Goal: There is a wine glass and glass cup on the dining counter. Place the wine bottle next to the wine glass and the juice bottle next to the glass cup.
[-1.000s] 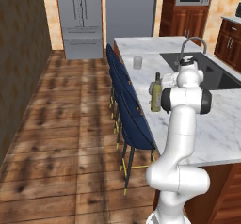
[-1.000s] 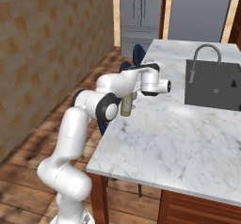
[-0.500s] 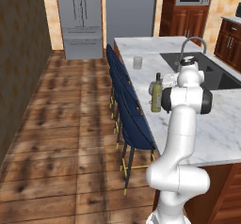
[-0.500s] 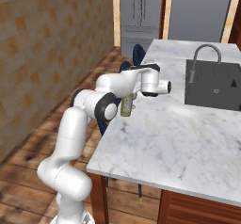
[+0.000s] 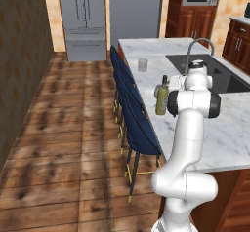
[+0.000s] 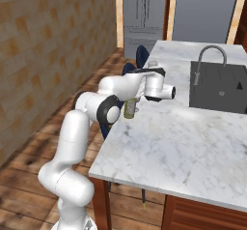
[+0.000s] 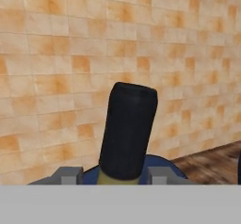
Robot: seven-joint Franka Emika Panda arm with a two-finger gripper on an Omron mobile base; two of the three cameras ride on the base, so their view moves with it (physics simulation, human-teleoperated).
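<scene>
Olive-green, the wine bottle [image 5: 161, 99] stands upright just right of centre in the left base view, near the edge of the marble tabletop [image 5: 229, 128] above the blue stools [image 5: 134, 119]. In the right base view the bottle [image 6: 129, 109] shows at about the centre, partly behind the white arm. The pincer [image 5: 168, 86] is clamped on the bottle, up near its neck; in the hand view the pincer [image 7: 112, 175] sits at the bottom edge, with the bottle's dark top [image 7: 127, 131] rising between the two grey fingertips [image 7: 69, 175] (the brick wall fills the background). Whether the bottle's base touches the marble or hangs just above it, I cannot tell.

Higher in the left base view, above and slightly left of the bottle, the cup [image 5: 142, 65] stands upright on the tabletop, well apart from the bottle. In the right base view a clear glass [image 6: 152, 64] shows just above the arm, too small to tell which one it is.

Right of the bottle, in the upper right of both base views, lies the dark sink [image 6: 219, 86] with its curved tap [image 6: 208, 60].
</scene>
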